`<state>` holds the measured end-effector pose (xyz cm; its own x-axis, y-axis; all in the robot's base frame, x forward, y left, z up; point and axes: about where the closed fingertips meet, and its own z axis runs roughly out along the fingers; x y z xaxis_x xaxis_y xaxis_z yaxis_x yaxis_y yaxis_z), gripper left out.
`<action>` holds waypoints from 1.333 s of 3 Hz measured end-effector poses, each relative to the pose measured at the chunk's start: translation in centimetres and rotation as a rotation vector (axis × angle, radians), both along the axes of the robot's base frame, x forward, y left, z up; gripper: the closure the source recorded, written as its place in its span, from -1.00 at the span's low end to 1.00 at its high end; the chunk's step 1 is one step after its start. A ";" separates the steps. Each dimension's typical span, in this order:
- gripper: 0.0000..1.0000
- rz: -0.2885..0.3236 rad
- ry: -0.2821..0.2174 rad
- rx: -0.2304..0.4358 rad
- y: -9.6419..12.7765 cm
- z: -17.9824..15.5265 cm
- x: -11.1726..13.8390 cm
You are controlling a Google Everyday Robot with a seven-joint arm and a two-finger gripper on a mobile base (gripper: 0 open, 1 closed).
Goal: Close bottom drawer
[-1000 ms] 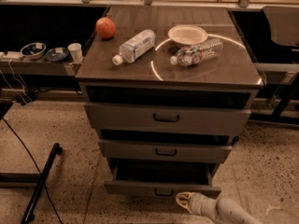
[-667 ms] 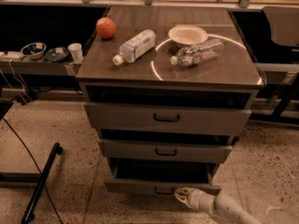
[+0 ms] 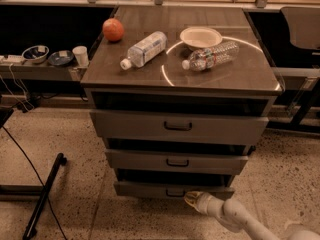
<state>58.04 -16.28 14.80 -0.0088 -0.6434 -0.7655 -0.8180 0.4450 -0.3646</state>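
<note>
The bottom drawer is the lowest and narrowest of three grey-brown drawers in the cabinet. It stands a little open, with a dark gap above its front and a small dark pull at its centre. My gripper comes in from the lower right on a white arm. Its tip sits right at the drawer front, just right of the pull.
The middle drawer and top drawer also stand slightly out. On the cabinet top lie an orange ball, two plastic bottles and a white bowl. A black stand leg lies on the floor at left.
My gripper has moved forward towards the cabinet, pushing the bottom drawer further shut. The drawer front sits further in than it was.
</note>
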 end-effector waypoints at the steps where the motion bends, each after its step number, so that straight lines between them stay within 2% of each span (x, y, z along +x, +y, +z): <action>1: 1.00 -0.004 -0.007 -0.001 0.1 0.0 0.5; 2: 1.00 0.002 -0.037 -0.015 0.3 0.0 2.7; 3: 1.00 0.030 -0.035 -0.040 -0.1 -0.4 2.2; 4: 1.00 0.095 -0.033 -0.100 -2.3 0.2 -1.3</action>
